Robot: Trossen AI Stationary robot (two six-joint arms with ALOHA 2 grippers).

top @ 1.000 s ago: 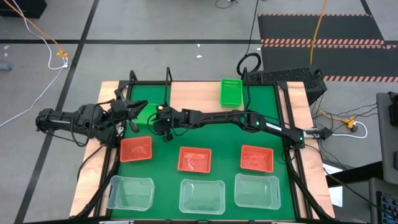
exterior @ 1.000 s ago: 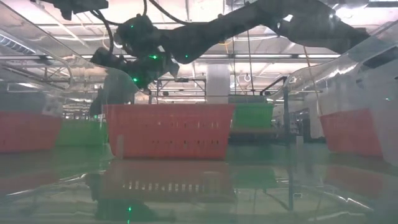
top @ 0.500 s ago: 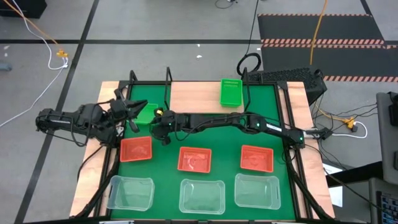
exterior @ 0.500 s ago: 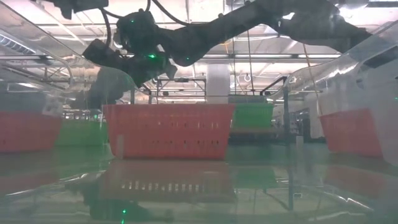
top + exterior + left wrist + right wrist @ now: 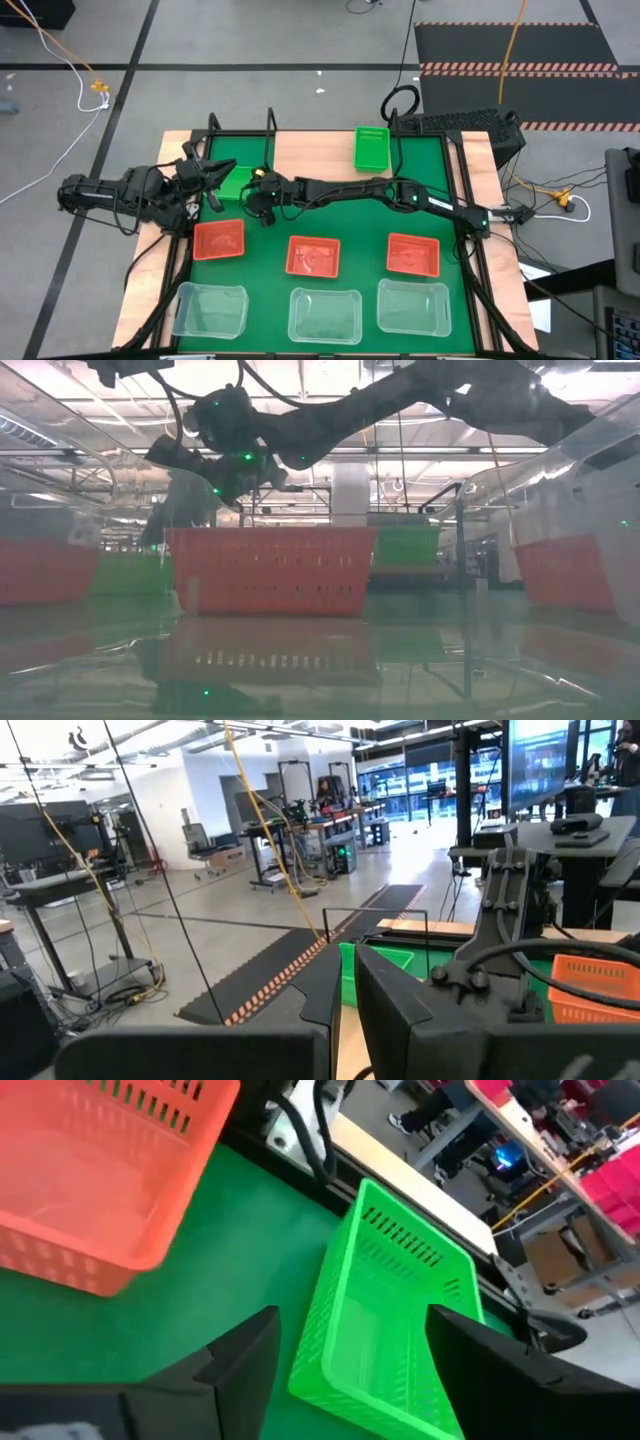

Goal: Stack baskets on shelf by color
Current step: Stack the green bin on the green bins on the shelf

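Observation:
A green basket [image 5: 236,184] [image 5: 395,1320] rests on the green mat at the table's left side. My right gripper [image 5: 262,197] [image 5: 350,1370] hovers open just right of it; in the right wrist view the basket lies ahead, between the lines of the two fingers. My left gripper [image 5: 212,180] [image 5: 347,1010] waits at the table's left edge higher than that basket, with its fingers shut to a hairline gap. The shelf [image 5: 312,150], a light-wood board in a black frame, lies at the far edge. Another green basket [image 5: 372,148] rests on its right part. My left gripper's tip overlaps the green basket's left end [image 5: 222,185] in the high view, but it is well above the basket.
Three red-orange baskets [image 5: 313,256] stand in a row across the mat's middle. Three clear baskets [image 5: 325,315] stand along the near edge. My right arm [image 5: 400,193] stretches across the table above the mat. Bare mat shows between the rows and by the shelf.
My right gripper swung a little toward the table's left, then came back to about where it was. It stayed open. The green basket and my left arm kept still.

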